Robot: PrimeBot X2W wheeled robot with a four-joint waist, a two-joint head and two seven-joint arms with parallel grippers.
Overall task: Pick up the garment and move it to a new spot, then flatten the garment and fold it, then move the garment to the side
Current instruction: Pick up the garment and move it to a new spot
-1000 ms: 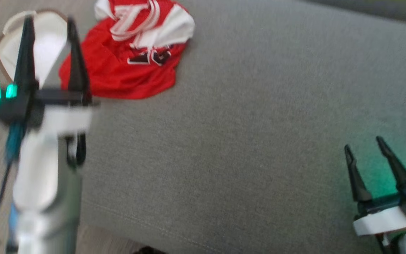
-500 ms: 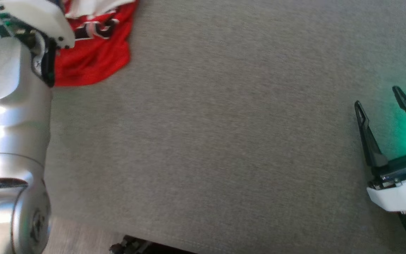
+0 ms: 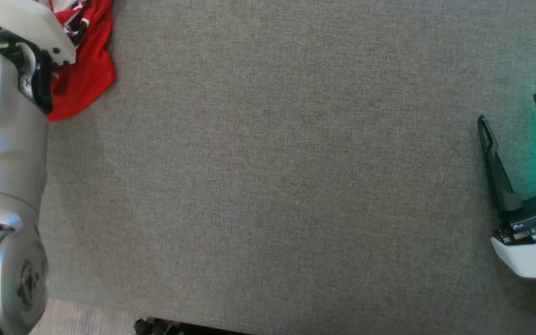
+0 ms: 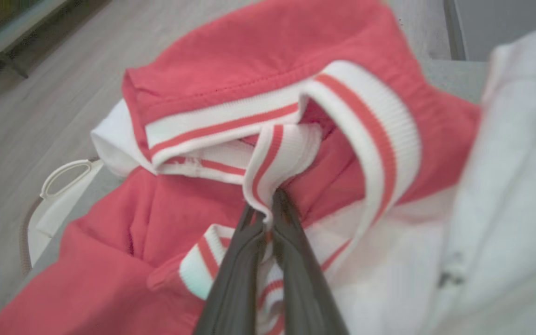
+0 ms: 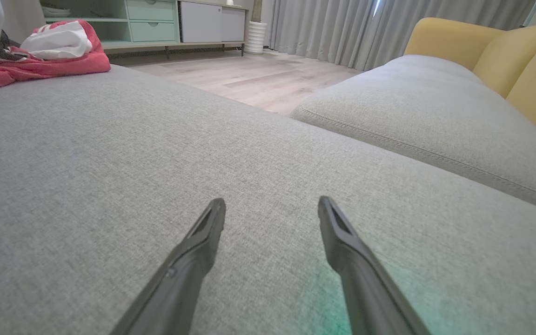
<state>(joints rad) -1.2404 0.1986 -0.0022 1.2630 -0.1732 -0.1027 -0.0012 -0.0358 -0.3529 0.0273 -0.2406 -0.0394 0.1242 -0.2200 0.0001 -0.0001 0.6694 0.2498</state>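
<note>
The garment (image 4: 268, 93) is a red jersey with white panels and red-and-white ribbed trim, lying crumpled at the far left corner of the grey cushion (image 3: 272, 163). In the left wrist view my left gripper (image 4: 268, 204) is shut on a fold of that ribbed trim. From the head view a red edge of the garment (image 3: 86, 79) shows beside my silver left arm (image 3: 3, 139), with the gripper's tips out of sight. My right gripper (image 3: 512, 109) hovers open low over the cushion at the right, its fingers (image 5: 203, 232) spread with nothing between them. The garment (image 5: 40, 65) appears far off in the right wrist view.
A white basket (image 4: 58, 186) stands on the wooden floor just past the garment's corner of the cushion. A second grey cushion (image 5: 435, 121) and yellow backrests (image 5: 519, 60) lie to the right. A green cabinet (image 5: 123, 23) and curtains stand across the room.
My left gripper reached over the garment and shut on its ribbed trim. The head camera has swung, so the garment now sits at the frame's top left corner. The right gripper stays open.
</note>
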